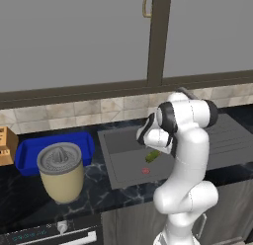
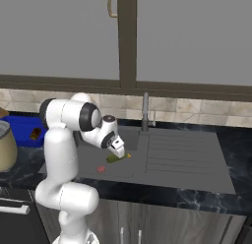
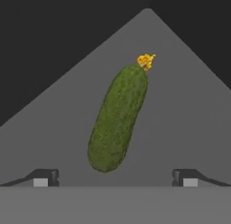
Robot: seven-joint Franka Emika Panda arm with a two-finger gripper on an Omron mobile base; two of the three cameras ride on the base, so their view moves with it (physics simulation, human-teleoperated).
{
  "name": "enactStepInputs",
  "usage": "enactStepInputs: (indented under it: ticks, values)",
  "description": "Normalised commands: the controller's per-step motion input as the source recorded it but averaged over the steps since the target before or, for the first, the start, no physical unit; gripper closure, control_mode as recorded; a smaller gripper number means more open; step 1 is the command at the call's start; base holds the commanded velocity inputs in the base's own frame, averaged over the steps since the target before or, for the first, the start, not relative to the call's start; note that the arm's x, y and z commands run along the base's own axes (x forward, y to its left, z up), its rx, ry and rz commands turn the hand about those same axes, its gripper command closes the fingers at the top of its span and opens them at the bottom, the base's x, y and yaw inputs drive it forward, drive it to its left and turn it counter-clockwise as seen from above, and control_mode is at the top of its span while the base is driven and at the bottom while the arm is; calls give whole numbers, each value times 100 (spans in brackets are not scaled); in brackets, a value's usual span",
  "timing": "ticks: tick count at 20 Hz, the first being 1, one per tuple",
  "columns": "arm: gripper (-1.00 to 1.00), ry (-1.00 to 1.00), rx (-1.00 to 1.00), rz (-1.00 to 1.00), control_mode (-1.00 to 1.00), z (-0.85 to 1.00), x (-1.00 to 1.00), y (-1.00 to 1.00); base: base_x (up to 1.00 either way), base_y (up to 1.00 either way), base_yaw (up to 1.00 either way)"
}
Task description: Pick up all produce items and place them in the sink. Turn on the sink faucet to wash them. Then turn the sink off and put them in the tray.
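Note:
A slim green cucumber (image 3: 118, 119) with a yellow tip lies on the floor of the dark grey sink (image 2: 129, 170), also seen in the left base view (image 1: 152, 155). My gripper (image 2: 118, 150) hangs just above it, open, with the cucumber (image 2: 118, 158) between and beyond the two fingertips (image 3: 45, 178); it touches neither. A stubby brown-orange item (image 2: 35, 134) lies in the blue tray (image 2: 19, 135) on the counter left of the sink. The grey faucet (image 2: 145, 112) stands at the back edge of the basin.
A small flat red spot (image 2: 101, 168) marks the basin floor near the cucumber. A beige cup with a grey juicer top (image 1: 60, 172) stands in front of the tray (image 1: 29, 152). The ribbed drainboard (image 2: 182, 154) lies to the right. A wooden block (image 1: 6, 145) sits far left.

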Motion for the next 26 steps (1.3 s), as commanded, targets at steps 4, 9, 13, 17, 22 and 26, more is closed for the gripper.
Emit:
enactStepInputs:
  ticks: [4, 9, 13, 17, 22, 26]
  values:
    - [-100, 0, 0, -2, -100, -33, 8, -1, 0, 0, 0]
    - [-100, 0, 0, -1, -100, -32, 8, -1, 0, 0, 0]
    - [-100, 0, 0, -1, -100, -31, 11, 0, 0, 0, 0]
    - [-100, 0, 0, 0, -100, -30, 18, 0, 0, 0, 0]
    - [-100, 0, 0, 0, -100, -33, 23, 0, 0, 0, 0]
    - [100, 0, 0, 0, -100, -37, 18, 0, 0, 0, 0]
